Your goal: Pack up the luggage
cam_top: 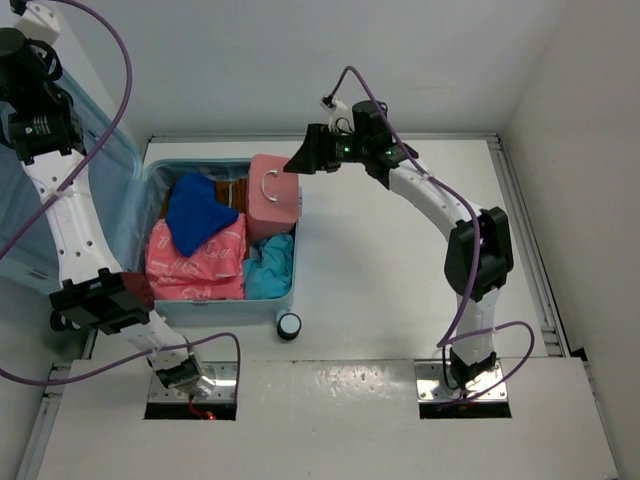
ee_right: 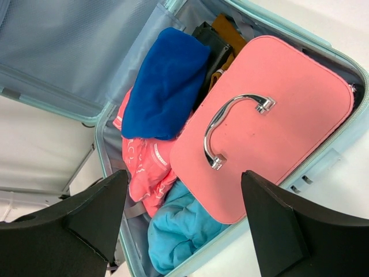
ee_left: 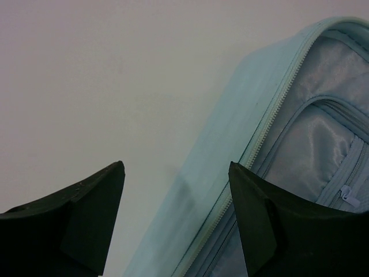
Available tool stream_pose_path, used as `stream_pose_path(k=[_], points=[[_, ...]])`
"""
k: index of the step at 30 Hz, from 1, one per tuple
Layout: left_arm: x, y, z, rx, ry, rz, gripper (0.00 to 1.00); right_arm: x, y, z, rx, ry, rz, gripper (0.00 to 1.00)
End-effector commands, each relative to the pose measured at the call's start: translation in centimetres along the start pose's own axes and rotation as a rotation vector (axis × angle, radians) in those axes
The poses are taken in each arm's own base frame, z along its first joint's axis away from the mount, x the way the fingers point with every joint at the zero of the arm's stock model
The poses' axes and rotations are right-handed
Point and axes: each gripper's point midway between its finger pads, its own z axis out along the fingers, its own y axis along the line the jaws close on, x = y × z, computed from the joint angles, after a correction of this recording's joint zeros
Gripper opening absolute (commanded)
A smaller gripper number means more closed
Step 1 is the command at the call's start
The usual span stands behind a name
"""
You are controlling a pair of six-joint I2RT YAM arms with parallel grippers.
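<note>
The aqua-blue luggage (cam_top: 296, 262) lies open at the left of the table, its lid (cam_top: 112, 190) standing up on the left. Inside are a pink hard case (cam_top: 272, 195) with a chrome handle (ee_right: 228, 124), a dark blue cloth (cam_top: 200, 212), a coral printed bag (cam_top: 195, 262) and a teal cloth (cam_top: 270, 272). My right gripper (cam_top: 300, 160) is open and empty, hovering above the pink case (ee_right: 288, 115); in its wrist view (ee_right: 184, 176) the fingers frame the case's near corner. My left gripper (ee_left: 176, 170) is open high at the lid's zippered edge (ee_left: 230, 127), one finger on each side.
A black-and-white wheel (cam_top: 289, 325) sticks out at the luggage's near right corner. Dark and brown items (ee_right: 222, 34) lie at the far end inside. White walls close off the back and right; a metal rail (cam_top: 520, 220) runs along the table's right side.
</note>
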Motion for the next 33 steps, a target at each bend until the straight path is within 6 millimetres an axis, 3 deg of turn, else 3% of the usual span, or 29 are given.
stream_pose_path(k=[1,4,12,14,15,20,21,24,27,29,30,32,33], points=[[2.1,-2.6,0.3,0.103,0.042,0.017,0.78,-1.6,2.2,-1.2,-0.033,-0.04,-0.044,0.79],[2.1,-3.2,0.2,0.132,0.039,0.008,0.78,-1.5,2.1,-1.1,-0.033,-0.036,-0.038,0.79],[-1.7,-5.8,-2.4,0.214,-0.048,-0.02,0.78,-0.6,2.0,-0.4,-0.034,-0.014,-0.041,0.79],[-1.4,-6.7,-1.7,0.218,-0.028,-0.009,0.78,-0.6,1.9,-0.3,-0.03,-0.012,-0.045,0.79],[-1.8,-5.5,-1.9,0.19,-0.034,-0.023,0.78,-0.7,2.2,-0.3,-0.033,-0.015,-0.049,0.79],[-1.1,-4.3,-0.3,0.131,0.003,-0.04,0.77,-0.2,1.7,-0.2,-0.02,-0.007,-0.048,0.79],[-0.6,-2.6,0.0,0.078,0.014,-0.047,0.76,-0.1,1.6,-0.1,-0.02,-0.004,-0.046,0.79],[-0.7,-1.7,-0.1,0.061,0.002,-0.049,0.75,-0.1,1.5,-0.2,-0.019,-0.004,-0.041,0.79],[-0.5,-2.1,-0.1,0.069,-0.007,-0.02,0.75,0.0,1.3,0.0,-0.018,-0.002,-0.036,0.79],[-1.7,-1.0,-1.6,0.084,-0.064,-0.022,0.74,0.1,1.5,-0.1,-0.02,0.0,-0.038,0.79],[-2.1,-2.4,-2.3,0.133,-0.091,0.009,0.74,0.1,1.3,-0.1,-0.018,0.0,-0.037,0.79],[-3.8,-1.8,-4.5,0.139,-0.165,0.013,0.72,0.2,1.4,0.0,-0.022,0.0,-0.039,0.79],[-3.9,-2.8,-5.1,0.166,-0.176,0.046,0.72,0.4,1.4,0.2,-0.02,0.006,-0.034,0.79]])
